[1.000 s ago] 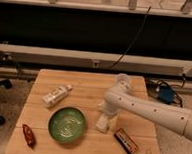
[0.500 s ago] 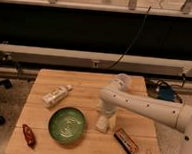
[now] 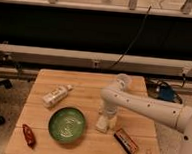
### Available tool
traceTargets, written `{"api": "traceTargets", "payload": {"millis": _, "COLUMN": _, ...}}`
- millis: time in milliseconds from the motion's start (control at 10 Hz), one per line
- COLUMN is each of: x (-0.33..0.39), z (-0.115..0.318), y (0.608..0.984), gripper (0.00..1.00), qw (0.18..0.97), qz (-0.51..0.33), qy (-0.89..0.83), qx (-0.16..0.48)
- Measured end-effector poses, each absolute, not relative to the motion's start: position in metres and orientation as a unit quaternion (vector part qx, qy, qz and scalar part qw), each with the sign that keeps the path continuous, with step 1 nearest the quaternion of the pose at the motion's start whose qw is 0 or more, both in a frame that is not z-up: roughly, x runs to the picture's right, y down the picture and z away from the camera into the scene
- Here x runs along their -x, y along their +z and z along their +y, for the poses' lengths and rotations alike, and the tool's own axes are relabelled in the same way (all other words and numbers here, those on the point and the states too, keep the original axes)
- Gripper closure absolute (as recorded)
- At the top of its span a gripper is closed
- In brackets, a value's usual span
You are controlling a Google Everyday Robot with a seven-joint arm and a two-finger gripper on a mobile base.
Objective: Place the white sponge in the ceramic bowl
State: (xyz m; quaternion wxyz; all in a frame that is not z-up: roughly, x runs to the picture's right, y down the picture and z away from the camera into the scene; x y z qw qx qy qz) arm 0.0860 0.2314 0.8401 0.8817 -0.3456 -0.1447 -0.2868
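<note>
Gripper [image 3: 107,117] hangs right over the white sponge [image 3: 102,125] mid-desk near the front edge, its grip can't be told, ceramic bowl [image 3: 66,124] sits beside it toward the left edge.

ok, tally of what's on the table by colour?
White: 2, bottle and sponge
Green: 1, bowl
Red: 1, packet
Dark: 1, bar
Total: 5
Jaws sit at the sponge, right of the bowl.
</note>
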Motion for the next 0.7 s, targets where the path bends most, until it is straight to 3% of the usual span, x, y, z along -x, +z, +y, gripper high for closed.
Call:
{"api": "traceTargets", "payload": {"millis": 400, "x": -0.0870, "z": 0.2314, "y": 0.8369, "gripper": 0.90, "qw": 0.882, "qz": -0.151, "qy": -0.282, "qx": 0.347}}
{"api": "traceTargets", "payload": {"millis": 500, "x": -0.0875, "z": 0.2308, "y": 0.8363, "gripper": 0.97, "qw": 0.882, "qz": -0.150, "qy": -0.283, "qx": 0.346}}
{"api": "traceTargets", "payload": {"millis": 700, "x": -0.0857, "z": 0.2293, "y": 0.8363, "gripper": 1.00, "qw": 0.882, "qz": -0.150, "qy": -0.286, "qx": 0.342}}
